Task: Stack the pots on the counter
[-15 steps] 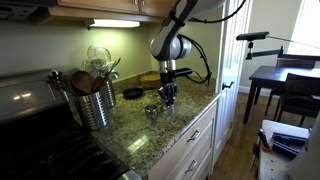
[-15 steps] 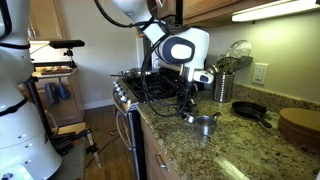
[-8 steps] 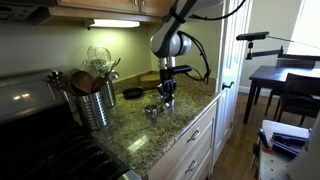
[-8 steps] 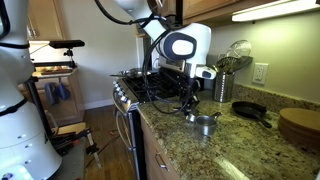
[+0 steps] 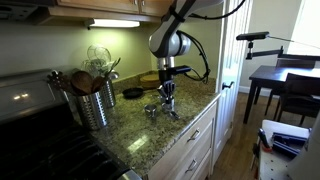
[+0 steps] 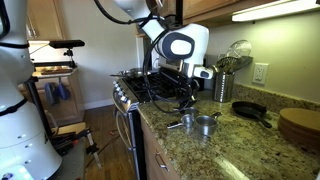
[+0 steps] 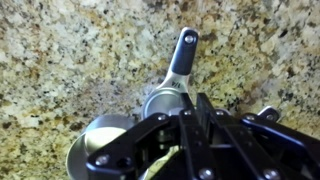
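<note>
The black robot gripper (image 6: 188, 108) has gone up a little since a moment ago. Its jaws are a little apart and closing above one small shiny silver metal pot (image 6: 186, 120), which now shows just beside the other small shiny silver pot (image 6: 206, 124) on the speckled brown stone counter (image 6: 245, 145). The tall ribbed steel cans (image 5: 97, 105), well apart from them, hold wooden spoons (image 5: 80, 80) and a wire whisk (image 5: 98, 57).
</note>
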Controlling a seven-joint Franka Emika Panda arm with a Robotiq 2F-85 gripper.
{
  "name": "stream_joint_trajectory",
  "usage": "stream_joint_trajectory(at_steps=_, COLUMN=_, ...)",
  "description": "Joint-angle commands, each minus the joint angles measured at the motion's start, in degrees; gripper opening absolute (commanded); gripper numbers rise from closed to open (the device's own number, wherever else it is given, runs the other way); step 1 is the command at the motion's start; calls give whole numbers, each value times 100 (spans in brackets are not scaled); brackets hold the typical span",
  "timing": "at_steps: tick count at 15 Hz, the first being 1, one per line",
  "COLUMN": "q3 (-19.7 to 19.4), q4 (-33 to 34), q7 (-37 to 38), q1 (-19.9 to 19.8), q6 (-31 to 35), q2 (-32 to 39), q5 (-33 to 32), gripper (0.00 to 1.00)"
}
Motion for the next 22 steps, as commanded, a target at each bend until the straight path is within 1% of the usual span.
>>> stream_joint_trajectory(at_steps=1, q3=188, q4=-268, q7=-578, q1=-136, q6=-254, q2=-146, q5=10, gripper=33)
stream_joint_trajectory(at_steps=2, q3=198, q4=-305, q7=-651, q1=-134, q6=-306, q2=-146, q5=0, gripper=30)
stream_joint_trajectory(at_steps=3, q3=200, q4=-341, q7=-697, q1=-132, q6=-343, q2=-149, q5=-12, gripper=30)
stream_joint_trajectory(at_steps=6, q3=164, q4=-405, q7=-664, q1=-125, q6=-354, q2=-154, q5=-27, gripper=49)
stream_joint_trajectory(at_steps=9, q3=85, q4=-396, q7=-284, q1=-110, q6=-322, q2=-155, q5=-6, gripper=67)
stream_joint_trajectory(at_steps=13, q3=15, q4=-358, q7=415, q1=-43, q6=-278, q2=-102, q5=32, gripper=94)
stream_joint_trajectory(at_steps=14, q3=5, q4=-352, q7=602, q1=-21, q6=-255, q2=-86, q5=22, gripper=98)
stream_joint_trajectory(at_steps=15, q3=5, q4=-343, q7=779, q1=-8, q6=-233, q2=-67, q5=42, gripper=100)
stream_joint_trajectory(at_steps=22, q3=5, q4=-318, q7=1686, q1=67, q6=-109, q2=41, q5=101, gripper=100)
